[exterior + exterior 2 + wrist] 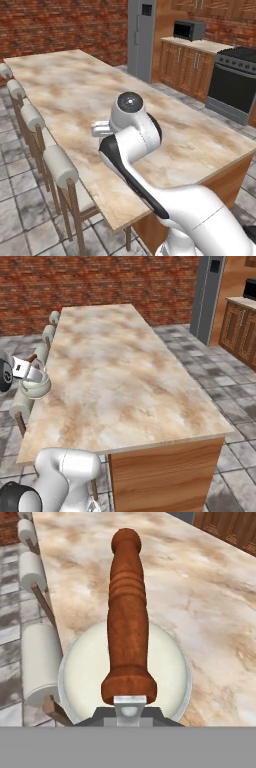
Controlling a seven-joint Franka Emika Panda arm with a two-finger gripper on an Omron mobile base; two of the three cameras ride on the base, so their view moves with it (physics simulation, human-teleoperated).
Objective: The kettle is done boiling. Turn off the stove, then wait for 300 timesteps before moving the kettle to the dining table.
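Note:
My gripper [29, 372] is shut on the silver metal bracket at the near end of the reddish-brown wooden handle [128, 612] of the cream-white kettle [35, 388]. In the hand view the kettle's round body [85, 667] lies straight below the gripper [130, 708], over the near long edge of the dining table [200, 587]. Whether the kettle rests on the top or hangs just above it I cannot tell. The beige marbled dining table [70, 90] [120, 371] stretches away ahead. In the left base view the hand [101, 130] pokes out left of the arm, which hides the kettle. The black stove [235, 75] stands far off at the right.
Wooden stools with white padded backs [60, 165] [48, 333] [40, 657] line the table's side by the kettle. A grey fridge [141, 35], a microwave [188, 30] on a counter and wooden cabinets [185, 67] stand beyond the table. A brick wall [100, 281] closes the back.

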